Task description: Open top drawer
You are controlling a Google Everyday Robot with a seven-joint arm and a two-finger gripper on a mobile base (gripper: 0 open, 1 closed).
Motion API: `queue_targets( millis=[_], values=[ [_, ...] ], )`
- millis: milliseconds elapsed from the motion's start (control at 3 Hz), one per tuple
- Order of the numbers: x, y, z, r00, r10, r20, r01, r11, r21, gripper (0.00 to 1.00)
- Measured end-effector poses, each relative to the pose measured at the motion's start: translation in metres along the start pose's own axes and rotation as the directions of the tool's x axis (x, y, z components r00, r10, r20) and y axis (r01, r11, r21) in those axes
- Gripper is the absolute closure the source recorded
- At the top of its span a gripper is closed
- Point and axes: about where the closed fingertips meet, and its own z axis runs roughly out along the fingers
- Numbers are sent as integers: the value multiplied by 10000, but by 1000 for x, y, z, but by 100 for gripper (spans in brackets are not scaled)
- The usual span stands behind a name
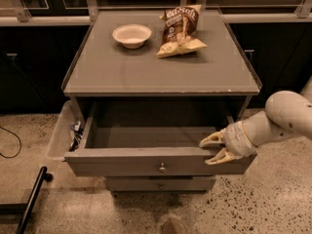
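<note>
The top drawer [146, 164] stands pulled well out of the grey cabinet. Its flat grey front carries a small round metal knob [162, 168], and its grey box interior [151, 136] looks empty. My gripper [213, 150] comes in from the right on a cream arm. Its two fingers are spread apart at the right end of the drawer's front edge, one finger above the rim and one lower against the front. It grips nothing. A narrower drawer [158, 183] shows below, closed.
On the cabinet top [122, 72] sit a white bowl [131, 35] and a chip bag [179, 31]. A clear bin [63, 134] with small items hangs at the cabinet's left side. A black pole [31, 199] lies on the speckled floor at the lower left.
</note>
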Motion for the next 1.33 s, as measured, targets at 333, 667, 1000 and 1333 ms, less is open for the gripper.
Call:
queue_targets(
  millis=[333, 667, 1000, 1333],
  values=[
    [0, -3, 3, 10000, -16, 22, 16, 10000, -36, 61],
    [2, 0, 4, 9998, 66, 182, -63, 9998, -170, 61],
    [4, 8, 3, 9989, 235, 404, -226, 9995, -216, 85],
    [3, 8, 2, 9989, 236, 410, -227, 9995, -218, 100]
  ],
)
